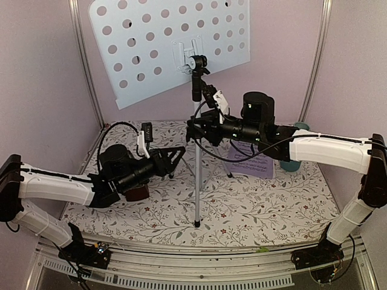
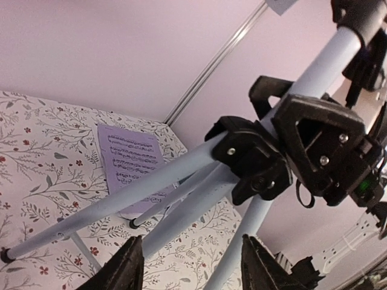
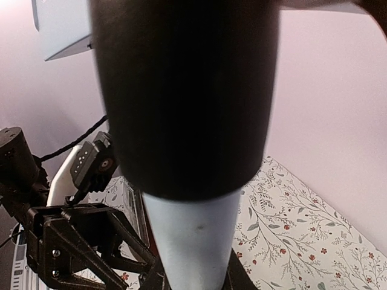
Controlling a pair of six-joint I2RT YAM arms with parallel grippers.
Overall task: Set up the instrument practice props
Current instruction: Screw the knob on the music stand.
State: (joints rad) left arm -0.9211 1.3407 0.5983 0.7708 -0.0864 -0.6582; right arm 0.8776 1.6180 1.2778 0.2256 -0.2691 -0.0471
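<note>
Grips the music stand (image 1: 169, 48) by its silver pole (image 3: 187, 241) with the right gripper (image 1: 199, 125), jaws closed on the tube from both sides, below the black sleeve (image 3: 181, 96) and just above the black tripod hub (image 2: 254, 160). Stands it upright on the floral cloth (image 1: 254, 205), with tripod feet spread on the fabric below the right jaws and the pale-blue perforated desk tilted high above them. Holds the left gripper (image 1: 176, 160) well above the cloth beside the tripod with jaws open and fingers (image 2: 130, 269) well apart, silver legs (image 2: 181, 226) slanting across the gap ahead of the fingertips; cannot tell from these views whether either finger touches a leg. Shows the sheet-music page (image 2: 130, 160) flat on the cloth beyond the left jaws, past the tripod legs, and under the right forearm behind the right jaws. Has the dark red-brown metronome (image 1: 139, 192) on the cloth behind the left jaws, tucked beneath the left wrist and mostly hidden. Finds a teal cup (image 1: 292, 164) well behind the right jaws, just beside the page on its right, partly covered by the right arm.
</note>
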